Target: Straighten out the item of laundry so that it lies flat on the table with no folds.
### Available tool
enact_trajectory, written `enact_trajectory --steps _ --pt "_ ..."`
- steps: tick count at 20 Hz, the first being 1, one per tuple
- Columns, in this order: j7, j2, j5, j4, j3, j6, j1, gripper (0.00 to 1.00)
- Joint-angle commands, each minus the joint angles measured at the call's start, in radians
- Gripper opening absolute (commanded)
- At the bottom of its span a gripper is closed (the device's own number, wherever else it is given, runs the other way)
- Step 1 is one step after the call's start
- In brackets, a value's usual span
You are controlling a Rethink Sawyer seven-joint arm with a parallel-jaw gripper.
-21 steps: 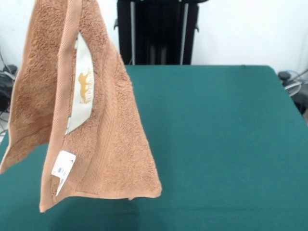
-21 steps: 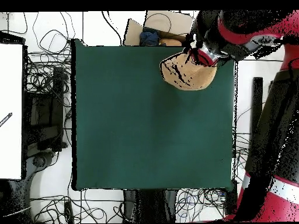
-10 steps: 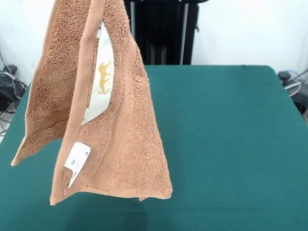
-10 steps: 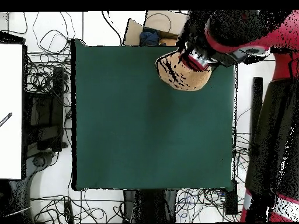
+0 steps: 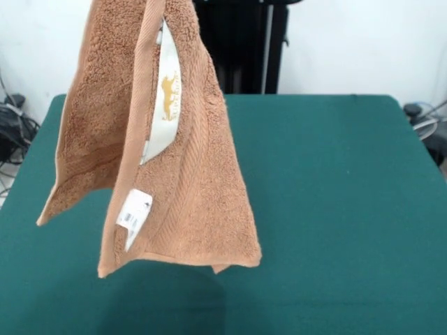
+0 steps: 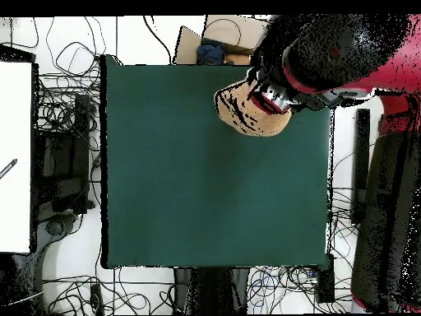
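One towel (image 5: 174, 174), two white tags, aloft over one table (image 5: 335, 209); tool (image 6: 271, 97) grip unclear.

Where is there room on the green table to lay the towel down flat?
Nearly all of the table is bare, edge to edge. The only busy spot is the corner where the towel hangs lifted beneath the arm. Cables crowd the floor around the table.

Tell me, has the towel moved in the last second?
Yes. The towel, hanging above the table, has drifted rightward in the front view, toward the table's middle.
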Motion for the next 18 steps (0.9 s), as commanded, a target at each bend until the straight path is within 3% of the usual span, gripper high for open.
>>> enact_trajectory --steps 1,18 --pt "-0.005 -0.049 0.023 0.222 0.001 -0.104 -0.013 0.00" --pt "-0.015 -0.144 0.049 0.427 0.012 -0.261 -0.067 0.00"
